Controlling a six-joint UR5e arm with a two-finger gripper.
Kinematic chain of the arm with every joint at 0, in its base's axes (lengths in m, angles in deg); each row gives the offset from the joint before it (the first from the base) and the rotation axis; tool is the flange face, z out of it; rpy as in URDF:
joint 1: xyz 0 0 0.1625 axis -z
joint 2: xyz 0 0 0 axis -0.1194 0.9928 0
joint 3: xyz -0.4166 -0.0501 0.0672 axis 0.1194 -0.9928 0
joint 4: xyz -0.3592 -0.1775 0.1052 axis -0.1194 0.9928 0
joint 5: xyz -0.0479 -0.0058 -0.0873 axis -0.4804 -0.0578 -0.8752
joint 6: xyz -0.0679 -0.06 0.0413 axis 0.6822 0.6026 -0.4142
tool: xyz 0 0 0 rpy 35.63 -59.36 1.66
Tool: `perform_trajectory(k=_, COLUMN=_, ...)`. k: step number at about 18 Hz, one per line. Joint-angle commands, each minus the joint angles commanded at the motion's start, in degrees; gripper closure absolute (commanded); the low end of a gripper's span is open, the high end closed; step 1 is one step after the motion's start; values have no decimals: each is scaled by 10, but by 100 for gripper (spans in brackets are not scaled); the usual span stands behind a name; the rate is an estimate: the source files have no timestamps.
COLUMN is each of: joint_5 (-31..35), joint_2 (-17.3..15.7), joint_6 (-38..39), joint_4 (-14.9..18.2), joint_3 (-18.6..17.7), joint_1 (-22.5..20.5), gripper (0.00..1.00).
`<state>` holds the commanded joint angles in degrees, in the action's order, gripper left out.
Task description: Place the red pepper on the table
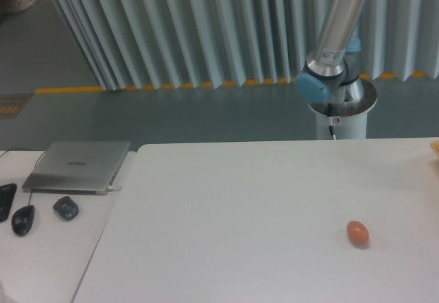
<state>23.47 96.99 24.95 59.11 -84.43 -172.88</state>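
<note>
The red pepper is out of view in the camera view. The large white table [240,214] fills the lower part of the frame. Only the arm's base and lower links [336,49] show behind the table's far edge at the upper right; the arm rises out of the top of the frame. The gripper is out of view.
An orange-brown egg-shaped oval [357,233] lies on the table at the right. A small yellowish thing [435,147] shows at the right edge. On the narrower desk at the left are a closed laptop [79,166], two mice [66,208] [22,219] and a dark object [5,200].
</note>
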Motion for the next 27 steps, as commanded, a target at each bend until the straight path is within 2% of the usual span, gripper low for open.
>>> perform_trajectory(k=2, joint_5=17, joint_2=-9, joint_6=-1, joint_4=33, joint_3=19, joint_1=9, gripper=52)
perform_trajectory(k=4, joint_5=50, joint_2=-19, joint_6=-2, joint_4=50, joint_3=33, joint_1=25, gripper=52)
perform_trajectory(k=8, joint_5=89, joint_2=-27, joint_6=-22, joint_4=55, joint_3=38, joint_1=75, gripper=52)
perform_trajectory(k=11, joint_5=91, joint_2=-36, joint_6=-64, joint_4=67, joint_3=38, joint_1=111, gripper=52)
perform_trajectory(k=15, joint_5=130, joint_2=-45, joint_6=-149, joint_4=80, joint_3=31, joint_1=168, gripper=52)
perform_trajectory(k=18, joint_5=150, joint_2=-44, joint_6=-232, joint_4=89, joint_3=32, joint_1=211, gripper=52)
perform_trajectory(k=20, joint_5=181, joint_2=-39, joint_6=-263, joint_4=89, joint_3=31, joint_1=241, gripper=52)
perform_trajectory(k=23, joint_5=188, joint_2=-27, joint_6=-307, joint_4=89, joint_3=31, joint_1=285, gripper=52)
perform_trajectory(k=27, joint_5=167, joint_2=-6, joint_6=-295, joint_4=82, joint_3=30, joint_1=335, gripper=50)
